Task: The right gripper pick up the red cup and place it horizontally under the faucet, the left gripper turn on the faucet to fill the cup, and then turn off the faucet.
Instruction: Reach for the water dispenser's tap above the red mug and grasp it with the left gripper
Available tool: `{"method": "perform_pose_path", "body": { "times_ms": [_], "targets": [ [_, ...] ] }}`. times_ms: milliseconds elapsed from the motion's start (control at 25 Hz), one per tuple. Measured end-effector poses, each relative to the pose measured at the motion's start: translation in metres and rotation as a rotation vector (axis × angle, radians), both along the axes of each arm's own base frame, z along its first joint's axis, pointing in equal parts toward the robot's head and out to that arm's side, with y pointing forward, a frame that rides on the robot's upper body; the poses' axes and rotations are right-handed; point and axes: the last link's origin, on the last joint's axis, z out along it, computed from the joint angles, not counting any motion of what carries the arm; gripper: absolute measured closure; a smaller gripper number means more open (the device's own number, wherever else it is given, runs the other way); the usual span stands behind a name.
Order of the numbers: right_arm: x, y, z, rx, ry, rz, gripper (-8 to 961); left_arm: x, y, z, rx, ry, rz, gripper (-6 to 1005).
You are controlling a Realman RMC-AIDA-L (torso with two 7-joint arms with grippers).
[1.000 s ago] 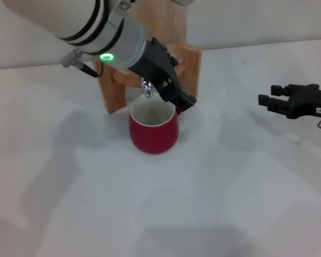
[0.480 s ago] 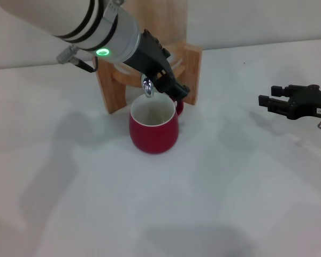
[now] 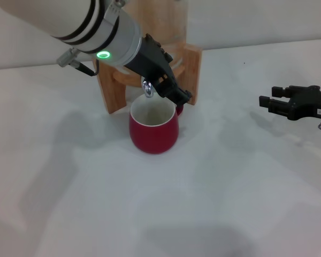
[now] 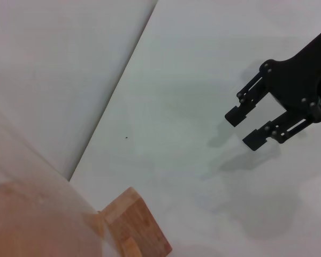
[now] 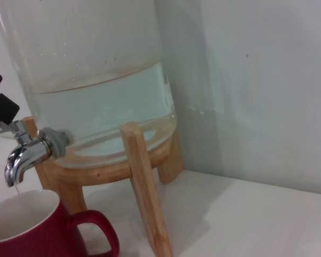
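White table (image 3: pixel 230 203); right wrist alone shows faucet (image 5: pixel 22 155) dripping.

Glossy red cup (image 3: pixel 153 131); shiny chrome faucet (image 5: pixel 28 154); clear glass jar (image 5: pixel 91 69); matt wooden stand (image 5: pixel 142 182).

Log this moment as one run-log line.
stage: filling | left gripper: at faucet lever | cup: upright under spout, thin stream falling | right gripper: open, parked aside

The left claw (image 3: pixel 174 91) reaches right and down; the right claw (image 3: pixel 268 99) rests parked, fingers apart.
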Motion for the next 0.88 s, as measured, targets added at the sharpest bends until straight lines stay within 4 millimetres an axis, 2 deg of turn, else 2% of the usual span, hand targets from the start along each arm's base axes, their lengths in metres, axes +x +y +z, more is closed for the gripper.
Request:
{"method": "perform_pose_path", "body": {
  "times_ms": [880],
  "targets": [
    [0.0004, -0.0008, -0.0004, -0.003, 0.001, -0.001, 471, -0.0002, -0.0043, 0.0033, -0.002, -0.004, 0.008, 123]
  ]
}}
